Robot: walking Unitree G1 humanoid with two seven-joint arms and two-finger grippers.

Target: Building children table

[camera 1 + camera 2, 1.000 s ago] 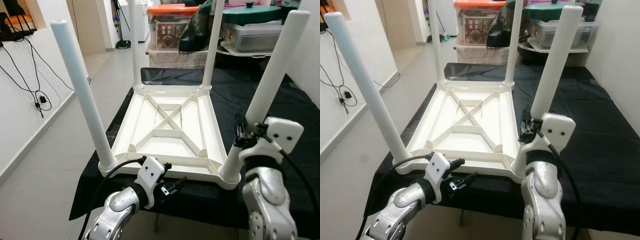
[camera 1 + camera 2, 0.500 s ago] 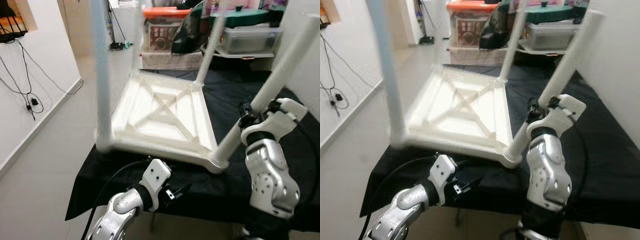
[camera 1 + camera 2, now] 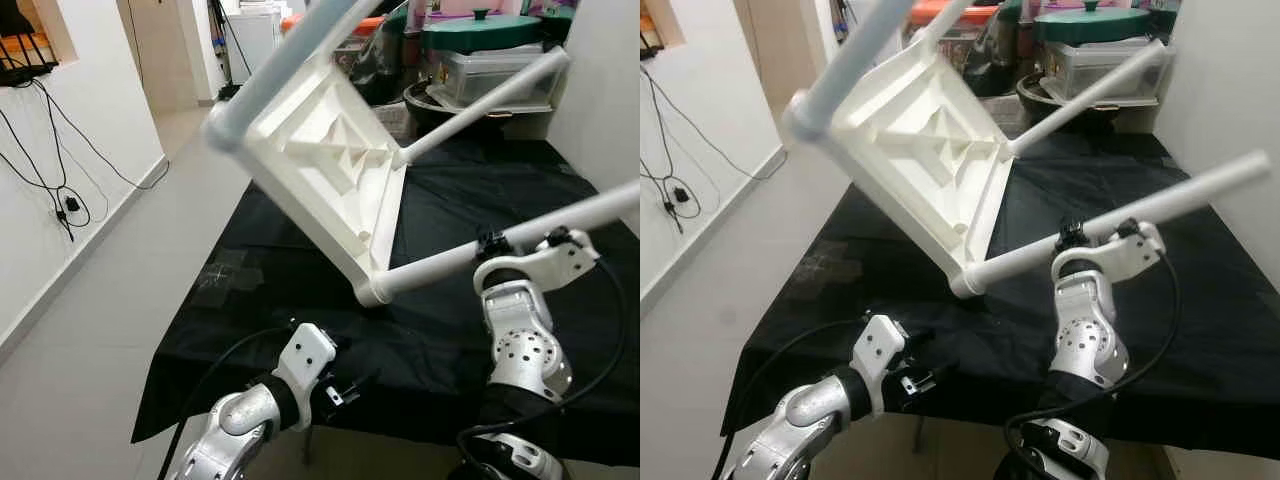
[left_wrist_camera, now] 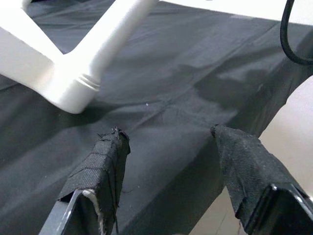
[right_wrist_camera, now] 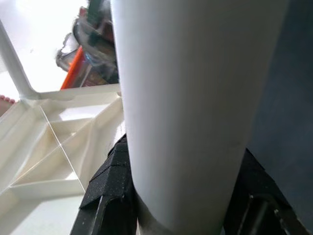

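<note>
So a second ago the white plastic table (image 3: 330, 165) was lying flat and upside down on the black cloth (image 3: 450, 290), legs pointing up. Now it's been tipped way over: the top stands steeply tilted above the cloth, and the near leg (image 3: 1110, 228) runs almost sideways.

The right gripper (image 3: 497, 246) is clamped around that near leg; the right wrist view shows both black fingers (image 5: 110, 183) pressed on either side of the white tube. The whole table looks like it's being swung by that one leg, with the lowest corner (image 3: 368, 293) hanging just over the cloth (can't tell if it's touching). The left gripper (image 4: 168, 147) hovers low at the front edge of the cloth with its fingers spread apart, holding nothing.

My guess on handling: hollow molded plastic, so light and stiff, which is why one gripper can tip it at all. But the leg is a smooth round tube, so it could rotate or slip inside the padded fingers, and all the leverage goes through the push-in socket at the corner. That joint could pop loose if it's twisted hard.

If I were picking a second grip, I'd go for the ribbed rim of the top near the lowest corner. The left gripper is already close, and an edge there would kill the swing.
</note>
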